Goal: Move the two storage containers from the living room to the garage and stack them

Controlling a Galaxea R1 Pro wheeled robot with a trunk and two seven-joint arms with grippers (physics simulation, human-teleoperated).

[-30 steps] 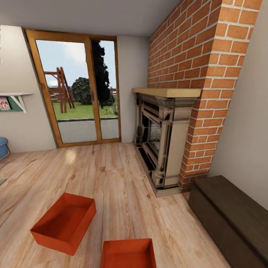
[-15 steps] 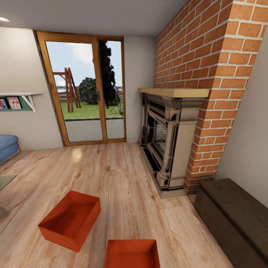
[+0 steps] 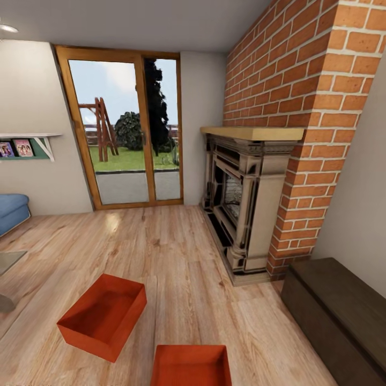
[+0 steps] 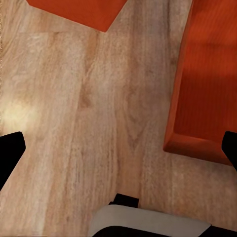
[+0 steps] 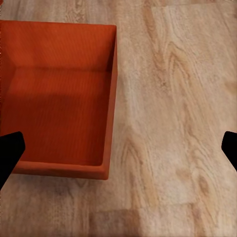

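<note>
Two orange-red storage containers sit lidless and empty on the living room's wood-plank floor. One container (image 3: 102,316) lies at the lower left, turned at an angle. The other container (image 3: 190,367) is cut by the bottom edge of the head view. My left gripper (image 4: 121,153) hangs open over bare planks, with the near container (image 4: 207,84) beside one fingertip (image 4: 231,148) and a corner of the angled container (image 4: 79,10) farther off. My right gripper (image 5: 121,148) is open above the floor, and a container (image 5: 57,98) lies partly under one fingertip (image 5: 10,150).
A brick fireplace (image 3: 241,214) stands ahead on the right. A long dark brown bench chest (image 3: 338,316) lines the right wall. The wood-framed glass door (image 3: 126,134) is at the back, the blue sofa (image 3: 10,212) at the far left under a wall shelf (image 3: 27,145).
The whole head view has turned a little, so the room and both containers sit further right in the picture. The containers have not moved on the floor.
</note>
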